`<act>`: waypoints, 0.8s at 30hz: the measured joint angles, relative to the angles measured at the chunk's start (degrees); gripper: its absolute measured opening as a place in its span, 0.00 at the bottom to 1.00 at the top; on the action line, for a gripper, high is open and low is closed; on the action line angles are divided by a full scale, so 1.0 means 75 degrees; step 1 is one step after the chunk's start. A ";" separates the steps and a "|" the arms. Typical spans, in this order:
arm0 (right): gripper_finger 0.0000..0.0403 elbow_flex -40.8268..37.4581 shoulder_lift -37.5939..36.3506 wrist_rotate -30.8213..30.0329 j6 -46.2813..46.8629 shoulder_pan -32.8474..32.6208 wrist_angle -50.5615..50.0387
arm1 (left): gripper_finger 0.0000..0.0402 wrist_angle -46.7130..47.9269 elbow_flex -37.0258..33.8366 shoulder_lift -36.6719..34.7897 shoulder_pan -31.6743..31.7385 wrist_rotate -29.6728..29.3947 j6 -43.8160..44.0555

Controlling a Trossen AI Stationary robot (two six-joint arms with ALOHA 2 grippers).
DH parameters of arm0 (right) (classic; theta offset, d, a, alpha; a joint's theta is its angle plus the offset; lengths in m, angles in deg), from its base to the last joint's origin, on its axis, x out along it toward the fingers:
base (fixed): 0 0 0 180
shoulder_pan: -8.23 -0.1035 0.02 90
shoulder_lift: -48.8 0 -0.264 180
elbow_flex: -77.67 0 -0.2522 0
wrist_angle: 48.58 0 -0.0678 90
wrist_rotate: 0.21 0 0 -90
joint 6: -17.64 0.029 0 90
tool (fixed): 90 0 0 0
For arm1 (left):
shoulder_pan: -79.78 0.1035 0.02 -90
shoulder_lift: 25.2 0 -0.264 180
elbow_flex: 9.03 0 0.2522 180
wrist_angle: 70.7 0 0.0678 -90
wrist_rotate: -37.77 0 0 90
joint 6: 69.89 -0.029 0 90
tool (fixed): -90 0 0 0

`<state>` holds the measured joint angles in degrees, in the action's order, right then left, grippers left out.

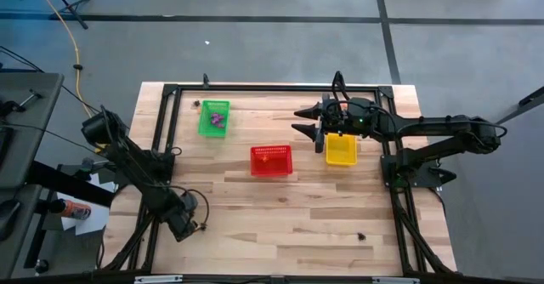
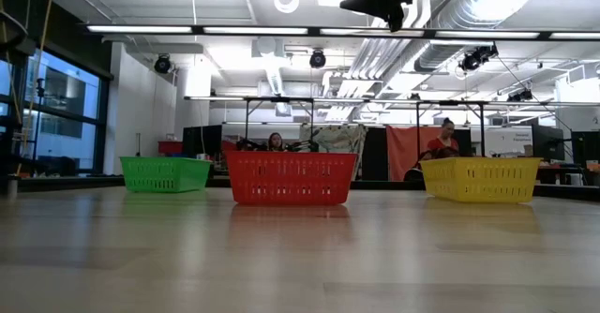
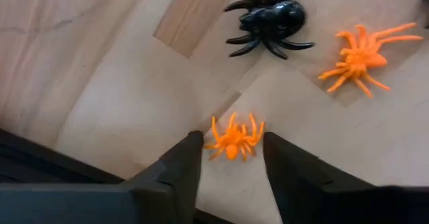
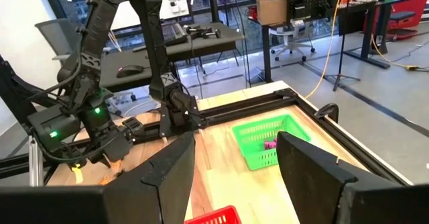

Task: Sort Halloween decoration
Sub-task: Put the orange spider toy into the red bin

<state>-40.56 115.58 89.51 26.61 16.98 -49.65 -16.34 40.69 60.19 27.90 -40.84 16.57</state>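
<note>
My left gripper (image 3: 231, 153) points down at the table's near left (image 1: 194, 223). It is open, with one fingertip on either side of a small orange spider (image 3: 233, 140) that lies flat on the wood. I cannot make out any touch. Just beyond lie a black spider (image 3: 268, 19) and a second orange spider (image 3: 360, 56). My right gripper (image 1: 303, 121) hangs open and level, high beside the yellow basket (image 1: 341, 150), with nothing between its fingers (image 4: 234, 177). Purple trinkets (image 1: 218, 116) lie in the green basket (image 1: 213, 118).
The red basket (image 1: 271, 160) stands mid-table between the green and yellow ones. A small dark trinket (image 1: 361, 235) lies near the front right, another (image 1: 196, 104) beside the green basket. A black frame (image 1: 170, 114) borders the wooden table. People sit in the room behind (image 2: 448, 137).
</note>
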 joint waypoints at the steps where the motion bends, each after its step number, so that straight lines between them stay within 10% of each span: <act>1: 0.51 0.0000 0.0000 0.0000 0.0003 0.0000 0.0000 | 0.31 -0.0038 -0.0007 -0.0022 0.0000 -0.0025 -0.0024; 6: 0.51 0.0000 0.0000 0.0000 0.0000 0.0000 -0.0007 | 0.04 -0.0118 -0.0054 -0.0397 -0.0006 -0.0229 -0.0250; 24: 0.51 0.0000 0.0000 0.0000 -0.0003 0.0000 -0.0119 | 0.00 -0.0563 -0.0074 -0.5259 0.0985 -0.3158 -0.3153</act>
<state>-40.56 115.58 89.51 26.59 16.98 -50.54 -20.56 40.13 20.76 35.29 -64.53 -7.08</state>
